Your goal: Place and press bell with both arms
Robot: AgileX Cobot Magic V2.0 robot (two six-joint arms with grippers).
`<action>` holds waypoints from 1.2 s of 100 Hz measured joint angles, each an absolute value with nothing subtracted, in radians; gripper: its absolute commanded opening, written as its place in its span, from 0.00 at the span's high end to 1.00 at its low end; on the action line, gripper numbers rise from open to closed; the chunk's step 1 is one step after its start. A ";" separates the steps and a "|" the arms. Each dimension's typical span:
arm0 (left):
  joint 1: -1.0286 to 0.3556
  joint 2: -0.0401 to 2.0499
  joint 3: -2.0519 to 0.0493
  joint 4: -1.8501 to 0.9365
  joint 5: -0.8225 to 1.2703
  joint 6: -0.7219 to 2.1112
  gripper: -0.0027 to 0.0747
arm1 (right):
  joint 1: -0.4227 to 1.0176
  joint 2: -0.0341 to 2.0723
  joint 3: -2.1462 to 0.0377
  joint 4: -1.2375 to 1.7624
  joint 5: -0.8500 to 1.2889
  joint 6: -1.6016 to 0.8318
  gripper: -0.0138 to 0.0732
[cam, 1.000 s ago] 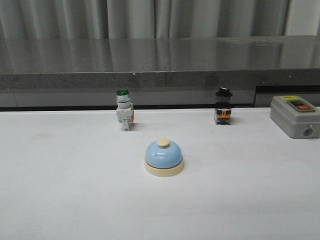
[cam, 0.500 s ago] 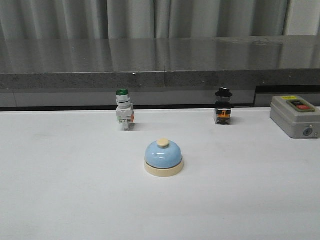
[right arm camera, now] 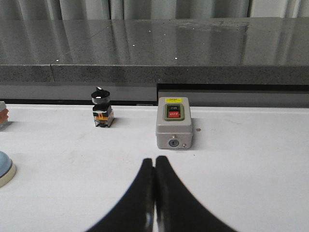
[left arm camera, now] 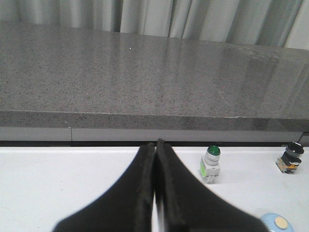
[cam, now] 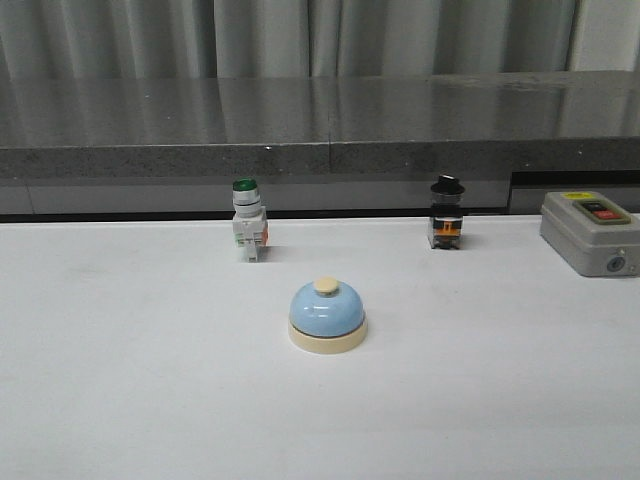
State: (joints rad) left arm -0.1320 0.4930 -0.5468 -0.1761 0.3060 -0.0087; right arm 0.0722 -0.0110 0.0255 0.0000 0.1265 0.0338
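Bell (cam: 328,315) upright on the white worktop (cam: 120,380), near its middle in the front view, cream button on top, nothing touching it. Behind it and to the left, a green-capped switch (cam: 248,220); behind and to the right, a black-knobbed switch (cam: 446,214); far right, a grey box (cam: 591,233) with red and black buttons. All three well apart from the bell, lined up near the worktop's back edge below a dark stone ledge (cam: 320,125). Neither arm visible in the front view. Left end effector (left arm camera: 155,193) closed, fingers pressed together, holding nothing, poised above the worktop with the bell's edge (left arm camera: 276,223) just showing off to one side. Right end effector (right arm camera: 154,193) likewise closed and empty, pointing toward the grey box (right arm camera: 174,123), bell (right arm camera: 6,167) at the frame edge.
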 measured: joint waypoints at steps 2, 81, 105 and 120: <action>-0.132 0.493 -0.547 -0.176 0.306 -0.009 0.99 | 0.072 -0.011 0.025 0.000 0.126 0.034 0.91; -0.132 0.343 -0.373 -0.093 0.179 -0.009 0.99 | 0.072 -0.011 0.025 0.000 0.126 0.034 0.91; -0.118 0.145 -0.190 -0.049 0.173 -0.009 0.99 | 0.072 -0.011 0.025 0.000 0.126 0.034 0.91; -0.092 0.031 -0.096 -0.040 0.173 -0.009 0.99 | 0.072 -0.011 0.025 0.000 0.126 0.034 0.91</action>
State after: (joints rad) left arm -0.0917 0.0311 -0.0964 -0.0395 0.1725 -0.0087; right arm 0.0722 -0.0110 0.0255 0.0000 0.1265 0.0338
